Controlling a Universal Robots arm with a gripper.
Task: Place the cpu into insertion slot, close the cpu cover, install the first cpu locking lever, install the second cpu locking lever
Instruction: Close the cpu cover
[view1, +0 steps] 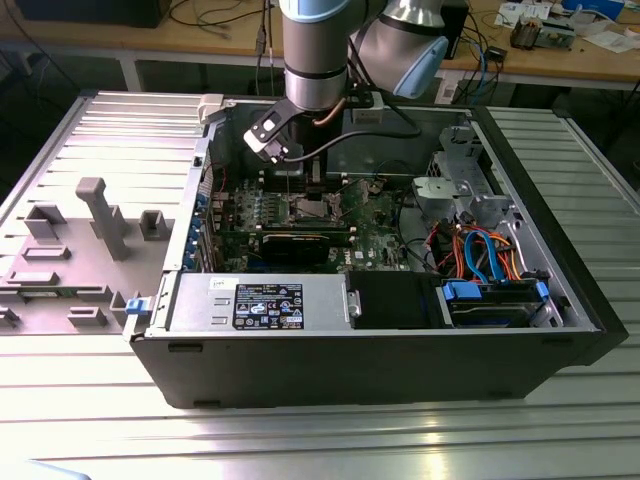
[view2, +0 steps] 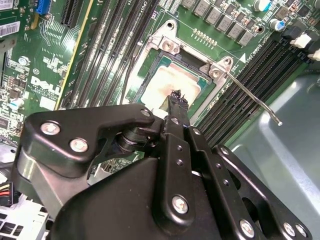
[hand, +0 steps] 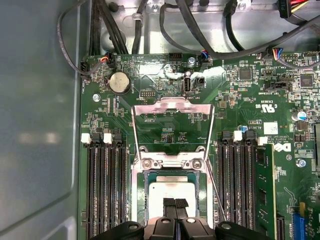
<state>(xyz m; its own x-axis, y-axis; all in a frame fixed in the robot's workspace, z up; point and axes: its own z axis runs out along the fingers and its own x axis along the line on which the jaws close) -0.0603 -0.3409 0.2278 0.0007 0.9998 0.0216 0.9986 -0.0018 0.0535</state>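
The cpu (hand: 170, 190) lies flat in the insertion slot (hand: 141, 197), its dull grey top about level with the silvery rim, so the first step looks done. The pincer (hand: 175, 204) is closed, its two dark fingertips pressed together with nothing between them, poised over the middle of the chip. Whether the tips touch the metal top or hover just above it I cannot tell from either wrist view.

The cpu cover (hand: 172, 106) stands open on its hinge, tipped away from the slot, with the green board (hand: 125, 115) showing through its square window. A thin locking lever (view2: 250, 96) juts free beside the slot, not latched.

In the exterior view all this sits a little above the centre of the frame, inside the open computer case (view1: 300, 350) on the ribbed desk (view1: 100, 420). The arm (view1: 315, 60) reaches down from the top middle.

As I judge it, the step in hand is the tail end of placing the chip. Closing the cover would call for a push on its raised far edge, swinging it down over the chip and clear of the lever
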